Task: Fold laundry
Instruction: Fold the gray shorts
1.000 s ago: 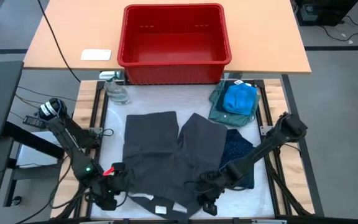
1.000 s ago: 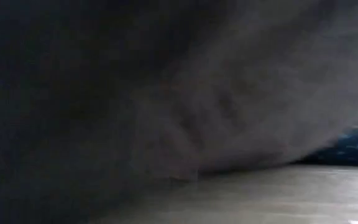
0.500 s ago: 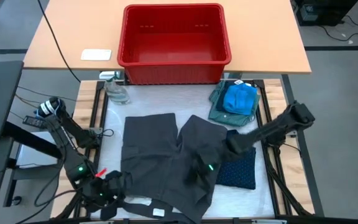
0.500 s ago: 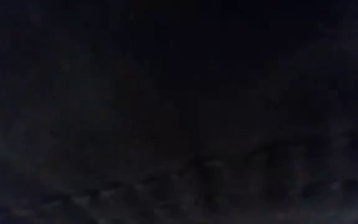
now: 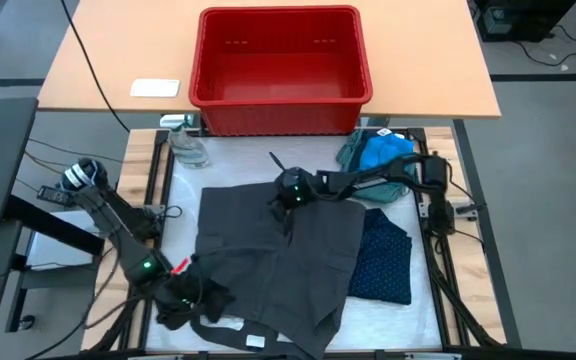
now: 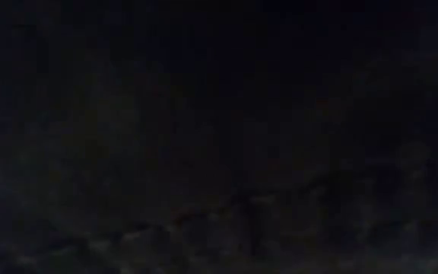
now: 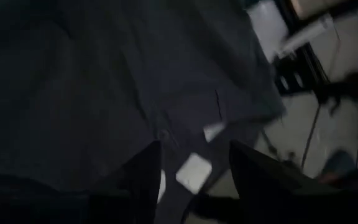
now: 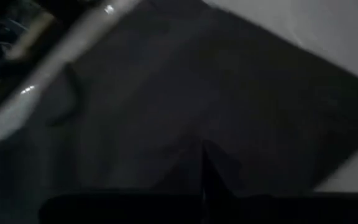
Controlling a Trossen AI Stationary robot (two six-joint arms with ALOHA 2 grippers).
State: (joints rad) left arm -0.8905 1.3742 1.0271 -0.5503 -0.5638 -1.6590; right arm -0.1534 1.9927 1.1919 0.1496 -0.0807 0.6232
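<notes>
The large charcoal-grey garment point(image 5: 268, 255) lies spread over the middle of the table; it also fills the left wrist view point(image 7: 104, 81) and the right wrist view point(image 8: 185, 93). My left gripper point(image 5: 193, 298) is at its near left corner, fingers point(image 7: 143, 177) apart over the cloth by a white label point(image 7: 193, 173). My right gripper point(image 5: 288, 190) reaches in from the right over the garment's far edge. The bright blue small garment point(image 5: 385, 155) lies on the grey-green shirt point(image 5: 353, 178) at the far right. The navy dotted piece point(image 5: 383, 258) lies beside the charcoal garment. The low view is dark.
The red plastic bin point(image 5: 280, 95) stands on the wooden table behind. A clear plastic item point(image 5: 186, 148) lies at the far left corner of the white work surface point(image 5: 238, 160). A white card point(image 5: 155, 88) lies left of the bin.
My right gripper has swept from the near edge across the charcoal garment to its far edge. The left gripper stayed near the near left corner. The low view went from part-covered to fully dark.
</notes>
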